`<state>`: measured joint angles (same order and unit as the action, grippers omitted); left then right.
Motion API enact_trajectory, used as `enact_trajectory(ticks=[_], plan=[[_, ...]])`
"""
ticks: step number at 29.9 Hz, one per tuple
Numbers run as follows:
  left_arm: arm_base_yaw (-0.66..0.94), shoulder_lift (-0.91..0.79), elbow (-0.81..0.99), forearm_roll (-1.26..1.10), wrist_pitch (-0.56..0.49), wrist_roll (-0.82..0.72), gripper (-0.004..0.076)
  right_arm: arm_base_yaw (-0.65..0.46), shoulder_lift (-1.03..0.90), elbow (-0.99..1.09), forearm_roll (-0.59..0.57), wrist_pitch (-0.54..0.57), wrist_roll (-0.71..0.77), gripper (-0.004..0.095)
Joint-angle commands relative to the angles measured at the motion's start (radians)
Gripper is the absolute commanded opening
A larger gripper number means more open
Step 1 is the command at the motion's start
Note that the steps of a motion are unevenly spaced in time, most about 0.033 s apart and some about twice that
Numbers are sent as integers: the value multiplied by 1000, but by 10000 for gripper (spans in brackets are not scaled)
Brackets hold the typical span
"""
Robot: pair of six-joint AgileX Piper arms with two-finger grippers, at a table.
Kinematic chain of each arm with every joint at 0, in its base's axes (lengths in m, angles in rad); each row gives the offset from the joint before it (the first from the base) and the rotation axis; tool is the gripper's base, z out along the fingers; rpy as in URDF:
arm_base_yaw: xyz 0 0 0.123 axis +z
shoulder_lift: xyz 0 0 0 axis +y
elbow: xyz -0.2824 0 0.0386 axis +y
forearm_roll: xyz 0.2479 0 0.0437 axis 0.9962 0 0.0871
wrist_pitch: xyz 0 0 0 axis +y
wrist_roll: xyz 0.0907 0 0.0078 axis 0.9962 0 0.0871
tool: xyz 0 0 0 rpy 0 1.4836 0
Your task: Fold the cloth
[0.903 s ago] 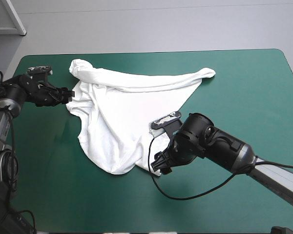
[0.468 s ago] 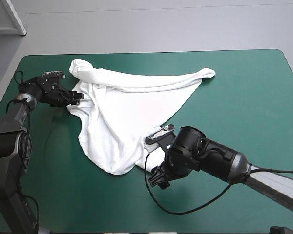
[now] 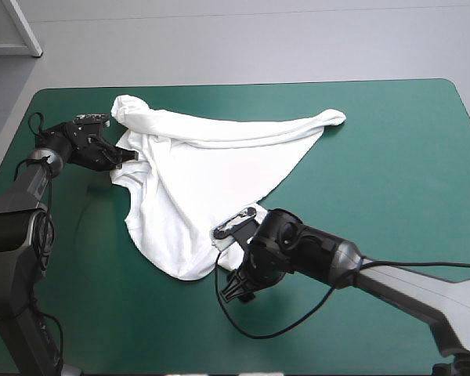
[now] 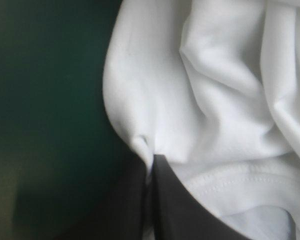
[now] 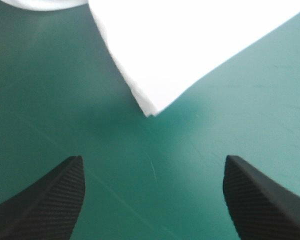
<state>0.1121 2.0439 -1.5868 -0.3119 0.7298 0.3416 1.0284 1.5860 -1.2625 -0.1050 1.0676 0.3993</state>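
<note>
Judging the fold barely begun, I see the T-shirt (image 3: 211,168) sprawled unfolded, left gripper (image 4: 151,161) pinching its edge, right gripper (image 5: 153,161) spread apart before its near corner.

the left gripper (image 4: 151,167) is pinching a small fold at the t-shirt (image 4: 215,100) edge, black fingers (image 4: 177,207) meeting in a point; the teal-green desk cover (image 4: 45,100) is showing alongside.
</note>
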Motion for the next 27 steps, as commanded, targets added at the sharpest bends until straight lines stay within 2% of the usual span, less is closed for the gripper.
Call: enact_trajectory(ticks=[1, 5, 12, 15, 18, 22, 23, 27], plan=[[-8, -38, -14, -8, 45, -4, -8, 1, 41, -43, 20, -119, -34, 696], [-8, -38, -14, -8, 65, -4, -8, 1, 119, -104, 0, -159, -49, 696], [-8, -38, -14, -8, 88, -4, -8, 1, 235, -160, -44, -158, -82, 692], [-6, -38, -14, -8, 88, -4, -8, 1, 278, -160, -44, -158, -82, 632], [-4, -38, -14, -3, 88, -4, -8, 1, 292, -160, -44, -163, -82, 429], [-4, -55, -14, -1, 90, -4, -8, 1, 280, -160, -95, -165, -73, 27], [-4, -65, -14, -1, 88, -4, -8, 1, 272, -160, -118, -165, -60, -16], [-4, -157, -17, 0, 71, -19, -8, 1, 207, -160, -276, -138, 19, -19]])
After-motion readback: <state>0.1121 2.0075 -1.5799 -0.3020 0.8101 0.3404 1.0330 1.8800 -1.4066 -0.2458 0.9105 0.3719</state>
